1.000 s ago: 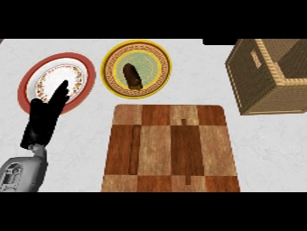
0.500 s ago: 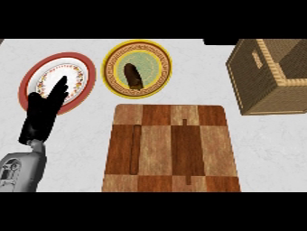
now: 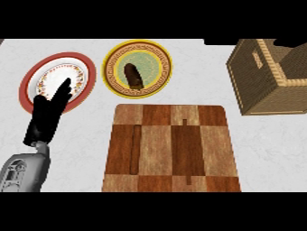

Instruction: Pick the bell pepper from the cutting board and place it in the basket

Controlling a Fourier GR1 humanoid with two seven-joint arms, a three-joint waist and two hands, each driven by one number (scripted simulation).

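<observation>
I'm resting the left hand point(image 3: 48, 115) at the frame's left over the red plate point(image 3: 79, 67), fingers straight, holding nothing, clear of the work. I'm seeing no pepper on the cutting board point(image 3: 171, 149); the basket point(image 3: 262, 85), upper right, may be hiding it.

No text, label, brand, number or sign can be read anywhere; the plates carry only ornamental rim patterns, not lettering.

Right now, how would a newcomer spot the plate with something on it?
Find the cutting board mid-counter; two plates lie past its far left corner. It is the yellow-rimmed plate on the right, with a dark brown piece on it, while the red-rimmed plate lies partly under the robot hand.
</observation>
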